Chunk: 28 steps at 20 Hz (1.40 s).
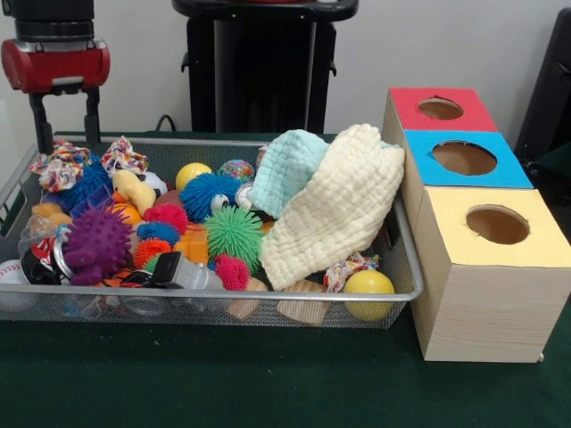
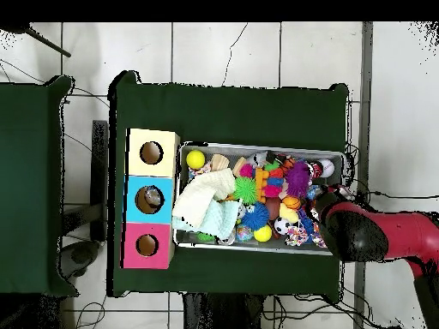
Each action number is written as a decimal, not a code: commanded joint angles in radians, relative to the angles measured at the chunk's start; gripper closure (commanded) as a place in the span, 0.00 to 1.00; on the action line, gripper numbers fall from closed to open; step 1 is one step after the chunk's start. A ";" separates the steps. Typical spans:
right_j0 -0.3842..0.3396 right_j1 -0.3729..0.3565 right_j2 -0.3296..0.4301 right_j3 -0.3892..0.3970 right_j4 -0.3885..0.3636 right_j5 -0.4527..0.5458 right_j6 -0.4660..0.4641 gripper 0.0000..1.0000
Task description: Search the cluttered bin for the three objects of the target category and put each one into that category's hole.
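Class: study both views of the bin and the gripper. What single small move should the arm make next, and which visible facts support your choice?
Probably lower the gripper into the bin's end farthest from the boxes. It hangs open and empty above that corner, where the toys lie exposed: a purple spiky ball, rope knots. The yellow cloth and the mint cloth bury the other end, so searching there would need uncovering first.

We see a table [image 1: 223,383] covered with a dark green cloth, filling the lower part of the front view. Two things rest directly on it. A wire mesh bin [image 1: 268,308] sits at the left and centre of the frame. Just beside it, at the right, stands a wooden box [image 1: 486,308] with three round holes on top, framed in red, blue and yellow. In the overhead view the table stands on a pale tiled floor [image 2: 257,51].
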 commanded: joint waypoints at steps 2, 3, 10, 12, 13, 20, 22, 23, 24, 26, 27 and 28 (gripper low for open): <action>0.054 -0.011 -0.024 0.036 0.023 0.054 -0.005 0.00; 0.048 -0.006 -0.017 0.039 0.031 0.044 -0.009 0.00; 0.065 -0.005 -0.047 0.028 0.022 0.043 0.002 0.00; 0.065 -0.004 -0.050 0.029 0.021 0.039 0.002 0.00; 0.065 -0.005 -0.050 0.030 0.020 0.038 0.002 0.00; 0.062 -0.005 -0.054 0.035 0.016 0.032 -0.004 0.00; 0.062 -0.004 -0.056 0.037 0.014 0.028 -0.004 0.00; 0.063 -0.005 -0.058 0.037 0.013 0.025 -0.002 0.00; 0.064 -0.005 -0.060 0.038 0.013 0.023 0.001 0.00; 0.071 -0.020 -0.072 0.047 0.027 0.011 0.049 0.00; 0.075 -0.036 -0.085 0.062 0.051 -0.005 0.109 0.00; 0.083 -0.056 -0.107 0.079 0.074 -0.026 0.184 0.00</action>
